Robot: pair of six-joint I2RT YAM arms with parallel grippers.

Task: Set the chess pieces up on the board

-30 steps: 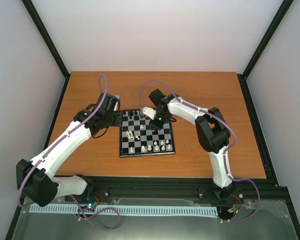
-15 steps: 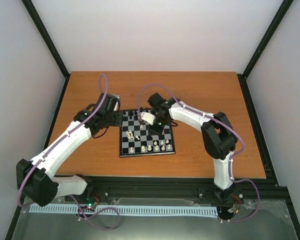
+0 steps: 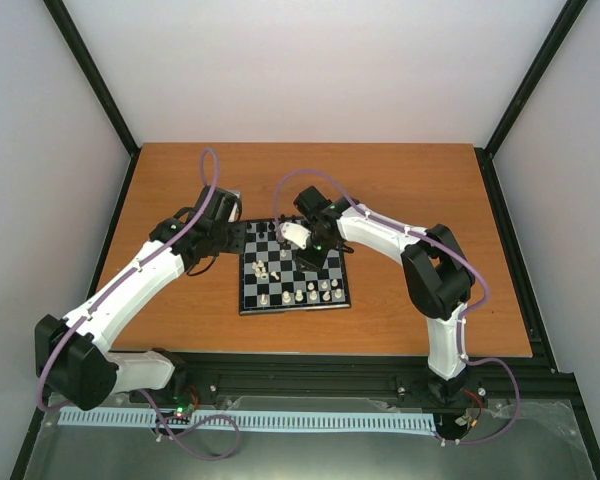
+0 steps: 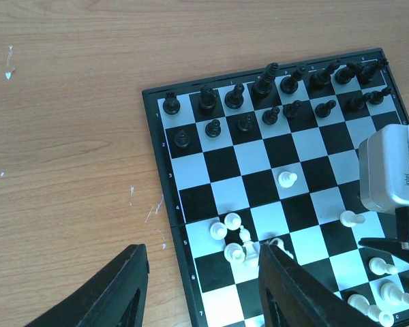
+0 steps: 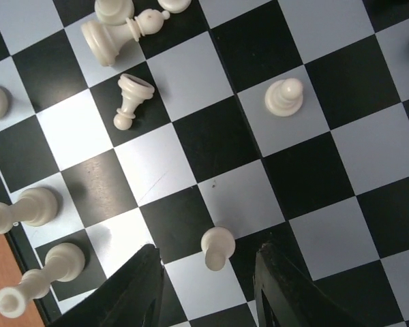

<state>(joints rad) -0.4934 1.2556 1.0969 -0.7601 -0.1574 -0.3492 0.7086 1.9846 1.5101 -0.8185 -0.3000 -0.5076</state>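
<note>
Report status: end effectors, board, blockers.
Left end effector open, empty. Right end effector open astride white pawn. Black pieces lined up; white pieces toppled on the board.

Frame edges are cutting off the board (image 4: 152, 146) at bottom and right in the left wrist view; the right arm's camera housing (image 4: 390, 167) is covering several squares. From above, the chess pieces (image 3: 298, 295) are showing too small to identify.

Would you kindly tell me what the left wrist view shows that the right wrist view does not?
Only the left wrist view: the black pieces in two rows along the far edge of the board, the open left tool, and the right arm's camera housing. Only the right wrist view: the right tool seen open, with a white pawn in its gap, untouched. Both: the board, a lone upright pawn mid-board and the fallen white pieces.
</note>
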